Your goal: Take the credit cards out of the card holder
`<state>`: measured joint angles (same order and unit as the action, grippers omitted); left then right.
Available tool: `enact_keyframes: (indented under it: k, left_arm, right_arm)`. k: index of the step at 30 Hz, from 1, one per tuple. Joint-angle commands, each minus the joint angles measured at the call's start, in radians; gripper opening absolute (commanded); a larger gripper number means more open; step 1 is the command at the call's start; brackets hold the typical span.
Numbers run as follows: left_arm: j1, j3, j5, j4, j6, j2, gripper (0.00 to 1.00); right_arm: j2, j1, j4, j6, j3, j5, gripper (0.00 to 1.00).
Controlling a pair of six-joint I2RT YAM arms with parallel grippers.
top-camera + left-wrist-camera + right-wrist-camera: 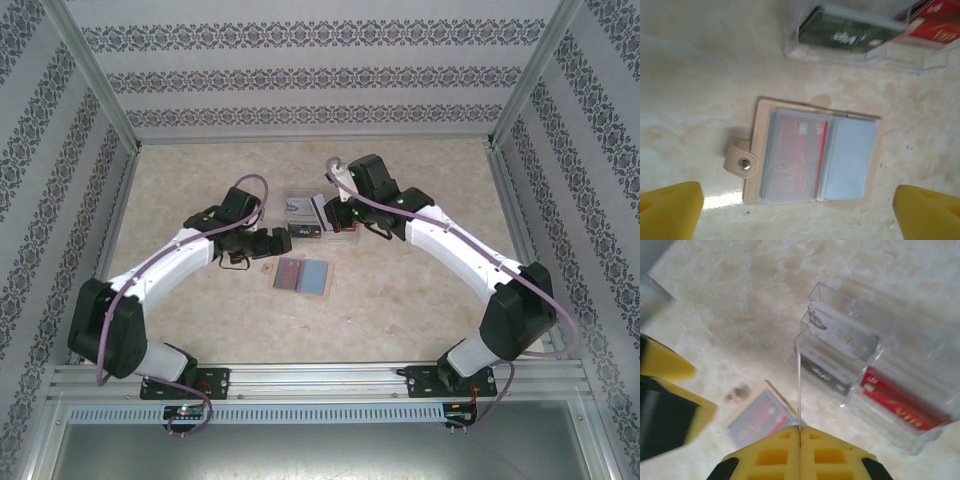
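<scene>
Holder (817, 155) lies open on the tabletop (690, 75), long axis left-right, red card (797, 155) in its left pocket, just near-right of your left jaws, set wide apart. Right jaws clamp a thin card (317, 209) by the tray (850, 305), farther off.
</scene>
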<state>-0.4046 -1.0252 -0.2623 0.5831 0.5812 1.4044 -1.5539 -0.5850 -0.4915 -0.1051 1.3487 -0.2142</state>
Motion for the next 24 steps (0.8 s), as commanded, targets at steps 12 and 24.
enact_keyframes:
  k: [12, 24]
  left_arm:
    - [0.035, 0.066, 0.224, 0.121, 0.058, -0.239, 1.00]
    - [0.059, 0.100, 0.260, 0.173, 0.081, -0.326, 1.00]
  right_arm:
    - [-0.282, -0.087, -0.223, 0.774, 0.381, 0.240, 0.00]
    - [-0.492, -0.139, -0.293, 0.944, 0.561, 0.376, 0.00]
